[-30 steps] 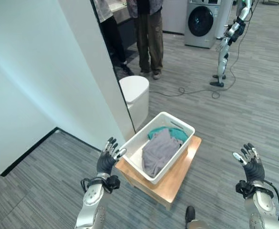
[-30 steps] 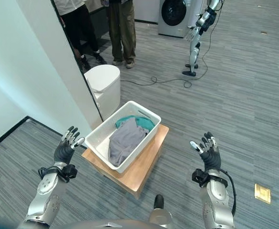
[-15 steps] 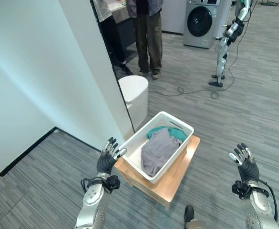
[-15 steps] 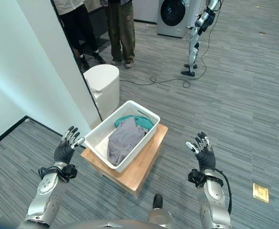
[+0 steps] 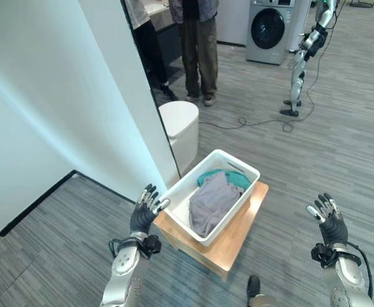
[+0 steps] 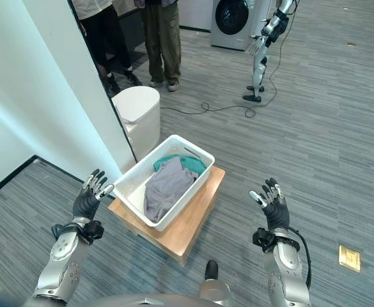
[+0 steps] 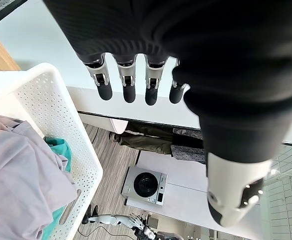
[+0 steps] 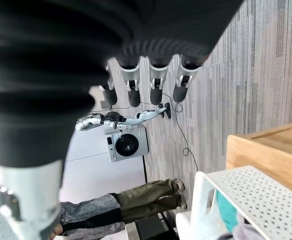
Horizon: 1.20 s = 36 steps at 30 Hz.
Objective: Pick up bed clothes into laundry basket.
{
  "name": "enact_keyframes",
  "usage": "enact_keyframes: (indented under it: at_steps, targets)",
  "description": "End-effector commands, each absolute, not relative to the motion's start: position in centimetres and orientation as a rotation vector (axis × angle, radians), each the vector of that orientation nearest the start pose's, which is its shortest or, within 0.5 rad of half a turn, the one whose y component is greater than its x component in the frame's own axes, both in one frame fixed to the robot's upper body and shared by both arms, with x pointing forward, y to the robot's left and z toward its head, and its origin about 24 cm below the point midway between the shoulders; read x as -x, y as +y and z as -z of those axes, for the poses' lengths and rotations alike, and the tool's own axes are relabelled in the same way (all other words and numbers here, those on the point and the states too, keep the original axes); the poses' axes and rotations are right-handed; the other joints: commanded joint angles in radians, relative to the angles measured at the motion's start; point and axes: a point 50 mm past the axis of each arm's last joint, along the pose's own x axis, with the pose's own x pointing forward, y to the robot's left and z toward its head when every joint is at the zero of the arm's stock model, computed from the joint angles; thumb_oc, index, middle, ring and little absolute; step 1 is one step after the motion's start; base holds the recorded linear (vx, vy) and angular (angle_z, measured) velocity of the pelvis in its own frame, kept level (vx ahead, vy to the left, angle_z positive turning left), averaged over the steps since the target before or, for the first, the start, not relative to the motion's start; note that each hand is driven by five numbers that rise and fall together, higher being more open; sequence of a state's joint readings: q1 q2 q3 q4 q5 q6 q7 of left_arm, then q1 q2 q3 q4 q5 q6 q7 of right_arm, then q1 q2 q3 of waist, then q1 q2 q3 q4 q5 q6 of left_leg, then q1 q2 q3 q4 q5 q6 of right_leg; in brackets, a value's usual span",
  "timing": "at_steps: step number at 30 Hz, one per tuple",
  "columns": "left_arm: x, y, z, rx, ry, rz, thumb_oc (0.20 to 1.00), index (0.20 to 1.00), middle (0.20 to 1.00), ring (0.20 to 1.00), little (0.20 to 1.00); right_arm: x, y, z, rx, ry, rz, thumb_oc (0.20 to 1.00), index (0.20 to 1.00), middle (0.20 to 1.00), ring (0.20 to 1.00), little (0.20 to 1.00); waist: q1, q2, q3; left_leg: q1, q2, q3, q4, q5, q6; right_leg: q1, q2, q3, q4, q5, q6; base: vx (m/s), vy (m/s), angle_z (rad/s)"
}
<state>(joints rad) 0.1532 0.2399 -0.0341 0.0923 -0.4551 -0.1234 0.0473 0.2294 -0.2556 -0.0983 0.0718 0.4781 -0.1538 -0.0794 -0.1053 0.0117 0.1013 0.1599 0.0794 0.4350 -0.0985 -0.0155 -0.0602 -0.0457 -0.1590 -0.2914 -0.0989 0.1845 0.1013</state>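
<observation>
Grey and teal bed clothes (image 5: 211, 197) heaped in white laundry basket (image 5: 181, 192) — left hand (image 5: 144, 213) just beside its rim, right hand (image 5: 328, 220) well apart, both fingers spread, empty — as before.

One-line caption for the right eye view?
Open left hand and right hand flank the white laundry basket holding grey and teal clothes.

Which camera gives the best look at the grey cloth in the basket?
The right eye view: the whole grey cloth lies in the white basket, over a teal one. The left eye view matches it. The left wrist view shows part of it; the right wrist view just an edge.
</observation>
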Motion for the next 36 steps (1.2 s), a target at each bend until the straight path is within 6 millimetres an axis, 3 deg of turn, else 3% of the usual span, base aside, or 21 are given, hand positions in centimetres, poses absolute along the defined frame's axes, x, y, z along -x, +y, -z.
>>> enact_keyframes:
  at_steps: [1,36]
  targets:
    - [-23.17,21.16,-3.63,0.134,-0.058,-0.096,1.000,1.000,1.000,1.000,1.000,-20.76,-24.57,-3.40,-0.173,-0.061,0.271,1.000,1.000,1.000,1.000,1.000,-0.001,-0.016,0.016,-0.011,0.015,-0.032,0.011,0.029,-0.023,0.131,-0.085,0.020,0.105,-0.139,0.082,0.00,0.000,0.00]
    - [-23.24,21.06,-3.72,0.135,-0.062,-0.084,1.000,1.000,1.000,1.000,1.000,-21.01,-24.32,-3.18,-0.144,-0.041,0.245,1.000,1.000,1.000,1.000,1.000,0.017,-0.028,0.019,-0.019,0.015,-0.044,0.011,0.034,-0.021,0.129,-0.080,0.020,0.094,-0.131,0.079,0.00,0.000,0.00]
